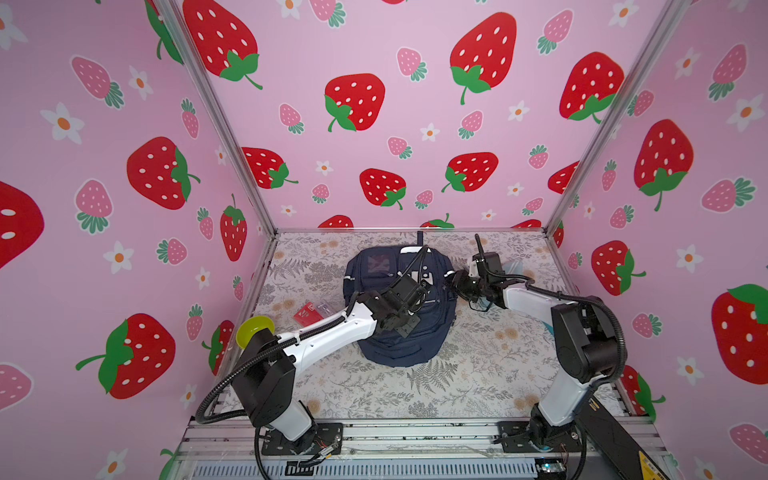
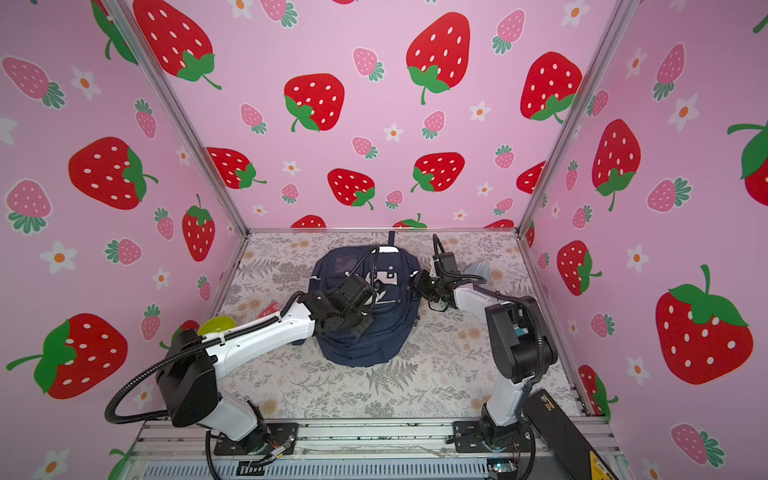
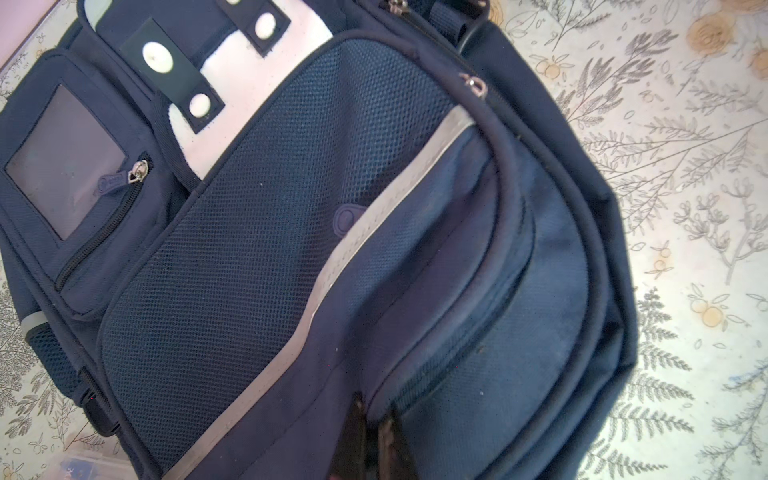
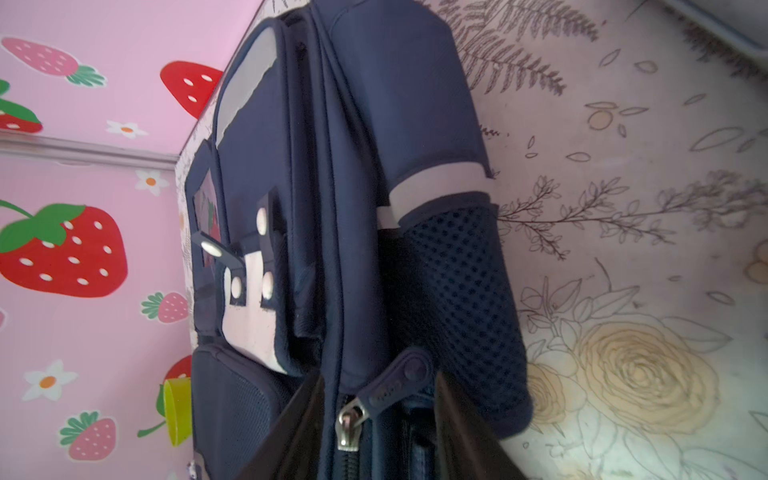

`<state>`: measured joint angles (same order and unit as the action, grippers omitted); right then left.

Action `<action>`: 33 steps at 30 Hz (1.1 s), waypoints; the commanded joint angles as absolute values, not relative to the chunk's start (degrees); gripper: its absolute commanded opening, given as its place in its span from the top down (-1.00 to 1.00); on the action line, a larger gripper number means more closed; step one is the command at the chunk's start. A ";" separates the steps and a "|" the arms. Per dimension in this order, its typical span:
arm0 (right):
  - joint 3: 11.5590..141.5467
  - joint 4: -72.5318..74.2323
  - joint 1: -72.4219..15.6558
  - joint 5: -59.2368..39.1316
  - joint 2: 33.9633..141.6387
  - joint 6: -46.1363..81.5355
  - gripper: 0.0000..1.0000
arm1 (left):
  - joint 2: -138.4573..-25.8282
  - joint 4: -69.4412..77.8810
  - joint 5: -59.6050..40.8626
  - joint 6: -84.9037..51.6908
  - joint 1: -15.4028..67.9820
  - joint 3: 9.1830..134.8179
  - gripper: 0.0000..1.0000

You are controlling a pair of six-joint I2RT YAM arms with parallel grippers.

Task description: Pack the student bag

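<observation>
2 grippers at the student bag [image 1: 409,347], which lies front up in the middle of the flowered table [image 1: 374,395].
We see the left gripper [image 3: 374,411] pressed together at the seam of a front pocket [image 3: 490,324]; if it catches fabric, we cannot tell. The right gripper [image 4: 380,380] stands spread, with a zipper pull [image 4: 351,419] between its fingers [image 4: 291,432].

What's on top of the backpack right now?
Only the left tool, shut, tips at the front pocket seam of the navy backpack. No loose items on it. Whether it pinches fabric is hidden by the tips.
</observation>
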<state>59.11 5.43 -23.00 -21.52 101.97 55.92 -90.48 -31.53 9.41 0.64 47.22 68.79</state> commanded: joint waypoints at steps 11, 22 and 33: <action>59.73 15.47 -21.75 -25.72 108.30 66.53 0.15 | -89.79 -30.66 8.26 1.05 47.11 68.83 1.00; 59.20 15.39 -20.83 -24.98 106.68 64.40 0.60 | -90.75 -30.84 8.26 1.05 47.12 69.08 1.00; 59.20 13.86 -20.83 -24.48 103.53 61.68 0.97 | -91.65 -31.08 8.51 0.89 47.14 69.42 1.00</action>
